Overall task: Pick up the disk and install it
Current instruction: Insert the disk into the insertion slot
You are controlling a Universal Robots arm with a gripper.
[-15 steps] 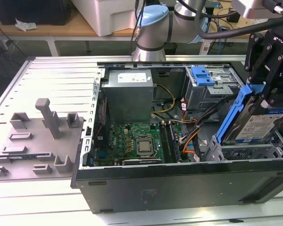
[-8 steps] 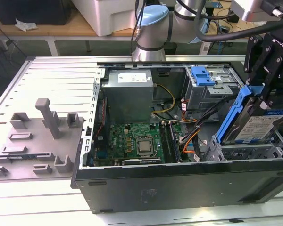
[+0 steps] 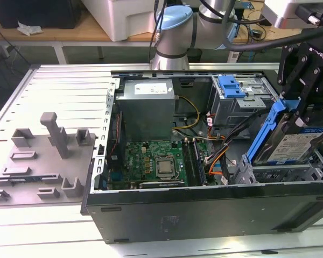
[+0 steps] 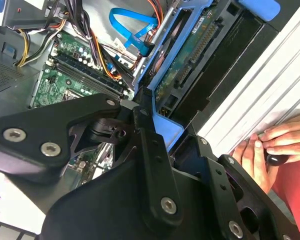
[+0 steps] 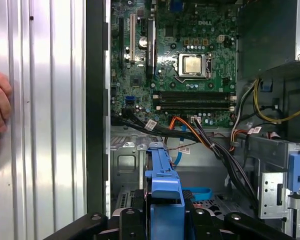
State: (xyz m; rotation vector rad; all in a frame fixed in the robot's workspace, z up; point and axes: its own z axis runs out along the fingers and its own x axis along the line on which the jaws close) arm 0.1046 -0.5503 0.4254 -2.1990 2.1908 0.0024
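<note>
The disk (image 3: 297, 146), a silver drive with a white-and-blue label in a blue plastic frame, hangs tilted at the exterior view's right. It is just above the grey metal bay (image 3: 282, 174) at the open computer case's corner. My black gripper (image 3: 300, 114) is shut on the disk's upper end. In the second wrist view the disk's green circuit side (image 4: 187, 65) and blue frame run away from the gripper's fingers (image 4: 147, 145). The first wrist view has the blue frame (image 5: 162, 182) edge-on between the gripper's links (image 5: 162, 222), over the case's floor.
Inside the case lie a green motherboard (image 3: 156, 161), a grey power-supply box (image 3: 148, 105), a drive cage with a blue latch (image 3: 231, 86) and loose cables (image 5: 210, 142). A person's hand (image 4: 270, 145) rests on the ribbed table beside the case. Grey fixture blocks (image 3: 43, 156) stand at the exterior view's left.
</note>
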